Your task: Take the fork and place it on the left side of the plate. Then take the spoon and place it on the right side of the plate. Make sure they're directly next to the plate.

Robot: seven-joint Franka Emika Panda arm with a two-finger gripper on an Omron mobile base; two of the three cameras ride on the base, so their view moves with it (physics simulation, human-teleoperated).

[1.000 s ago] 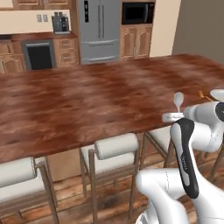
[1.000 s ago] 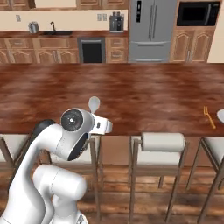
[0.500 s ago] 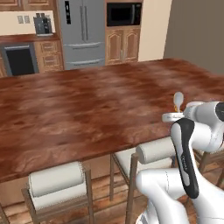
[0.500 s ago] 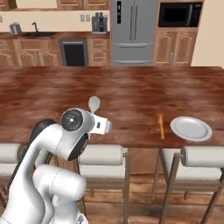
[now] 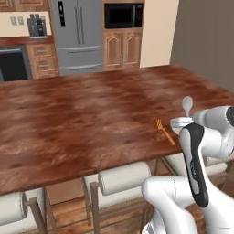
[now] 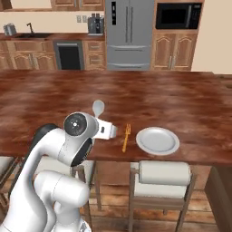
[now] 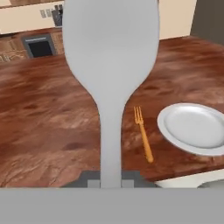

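Observation:
My gripper (image 7: 110, 180) is shut on the handle of the grey spoon (image 7: 111, 65), which stands upright with its bowl above the hand (image 6: 98, 108) (image 5: 187, 104). The gripper (image 6: 102, 123) hovers over the near edge of the wooden counter, left of the fork. The orange fork (image 6: 126, 137) (image 7: 143, 133) (image 5: 165, 131) lies flat on the counter, tines pointing away, just left of the plate with a small gap. The round white-grey plate (image 6: 157, 140) (image 7: 194, 127) sits near the counter's front edge. In the left base view my arm hides the plate.
White-cushioned stools (image 6: 164, 174) (image 5: 123, 177) stand tucked under the counter's near edge. The counter's right end (image 6: 224, 149) lies shortly beyond the plate. A fridge (image 6: 129, 34), a microwave (image 6: 177, 16) and wooden cabinets line the far wall.
The whole scene has slid left in both base views, so the base has driven right along the counter. The fork and plate now lie closer. The spoon stays held upright.

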